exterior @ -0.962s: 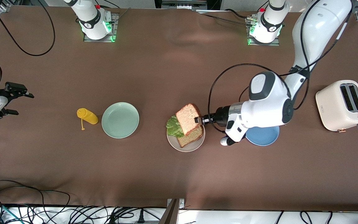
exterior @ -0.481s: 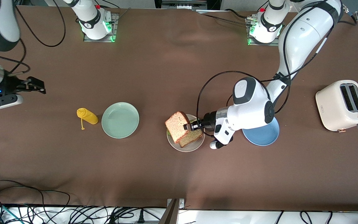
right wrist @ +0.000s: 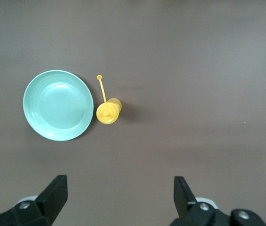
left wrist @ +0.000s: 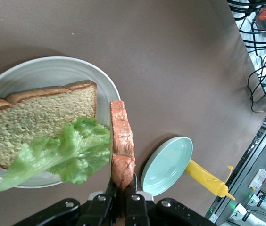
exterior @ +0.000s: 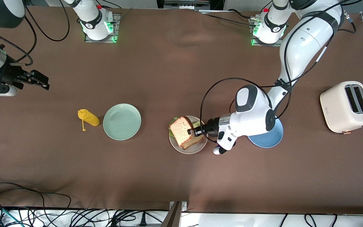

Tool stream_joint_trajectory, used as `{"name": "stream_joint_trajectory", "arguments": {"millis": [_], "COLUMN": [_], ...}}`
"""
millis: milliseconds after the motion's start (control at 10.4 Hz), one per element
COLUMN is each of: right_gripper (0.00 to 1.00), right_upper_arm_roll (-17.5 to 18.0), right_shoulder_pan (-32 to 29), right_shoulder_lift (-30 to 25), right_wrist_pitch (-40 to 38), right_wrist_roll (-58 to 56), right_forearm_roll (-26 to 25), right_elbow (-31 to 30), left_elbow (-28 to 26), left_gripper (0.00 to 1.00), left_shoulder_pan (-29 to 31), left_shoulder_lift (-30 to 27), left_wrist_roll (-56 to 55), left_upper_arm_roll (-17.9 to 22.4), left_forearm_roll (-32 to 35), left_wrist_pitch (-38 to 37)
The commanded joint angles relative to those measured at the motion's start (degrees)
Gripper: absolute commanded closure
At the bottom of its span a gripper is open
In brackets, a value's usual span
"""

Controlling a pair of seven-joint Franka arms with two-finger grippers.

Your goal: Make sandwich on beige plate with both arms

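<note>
A: Where is the left end effector (exterior: 193, 130)?

B: Over the beige plate (exterior: 198, 147), its fingers pinching the top bread slice (exterior: 181, 130) by the crust. The slice hangs tilted on edge above the plate; in the left wrist view the crust (left wrist: 122, 155) runs straight up from between the pressed fingers (left wrist: 110, 192).

A: And the rest of the sandwich?

B: The bottom bread slice (left wrist: 38, 120) lies flat on the beige plate (left wrist: 53, 70), and the ruffled lettuce leaf (left wrist: 62, 153) lies across one end of it, part of the leaf reaching out to the rim. In the front view the lettuce (exterior: 171, 125) peeks out from under the held slice on the side toward the right arm's end of the table.

A: What about the right end effector (exterior: 41, 81)?

B: It waits up in the air at the right arm's end of the table, fingers spread wide; its own camera shows both fingertips (right wrist: 57, 188) well apart.

A: What lies near it?

B: A mint-green plate (exterior: 122, 121) with a yellow bottle (exterior: 88, 117) standing upright just beside it, toward the right arm's end

A: Anything else on the table (exterior: 156, 72)?

B: A blue plate (exterior: 271, 138) sits partly under the left arm's wrist, between the beige plate and a cream toaster (exterior: 347, 106) at the left arm's end
</note>
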Motion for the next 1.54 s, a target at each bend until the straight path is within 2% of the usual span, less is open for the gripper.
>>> {"name": "stream_joint_trajectory", "arguments": {"millis": [0, 289, 385, 481, 770, 962, 1059, 1444], "right_gripper": [0.0, 0.0, 0.0, 0.0, 0.0, 0.0, 0.0, 0.0], "right_upper_arm_roll": [-0.66, -0.66, -0.57, -0.49, -0.05, -0.05, -0.13, -0.49], "right_shoulder_pan": [-0.29, 0.59, 0.59, 0.68, 0.77, 0.77, 0.77, 0.33], "right_shoulder_lift": [-0.41, 1.33, 1.61, 1.61, 1.61, 1.61, 1.52, 2.4], "right_wrist_pitch": [-2.35, -2.26, -2.35, -2.35, -3.32, -3.32, -3.23, -2.88], "right_wrist_roll": [0.29, 0.56, 0.64, 0.55, 1.17, 1.08, 1.26, 1.61], "right_forearm_roll": [2.4, 1.96, 1.7, 1.61, 0.12, -1.11, -1.64, -1.64], "right_elbow": [1.35, 2.4, 2.93, 3.02, 3.11, 3.55, 3.81, 5.22], "left_elbow": [2.26, 2.26, 2.0, 2.0, 2.0, 2.09, 2.09, 1.3], "left_gripper": [1.0, 1.0, 0.98, 0.92, 0.37, 0.17, 0.0, 0.0], "left_shoulder_pan": [-1.48, -1.57, -1.3, -1.21, -0.43, 0.28, 0.45, 3.44], "left_shoulder_lift": [2.08, 3.83, 3.84, 3.84, 3.23, 2.87, 2.18, -0.2], "left_wrist_roll": [1.09, 1.09, 0.39, 0.3, 0.39, 0.3, 0.39, 0.39], "left_upper_arm_roll": [0.89, 0.89, 0.89, 0.89, 2.12, 2.12, 2.21, 2.21], "left_forearm_roll": [-1.74, -1.82, -1.91, -1.91, -1.21, -1.21, -1.04, -0.95], "left_wrist_pitch": [0.94, 1.3, 1.3, 1.22, 1.21, 1.21, 1.13, -1.93]}}
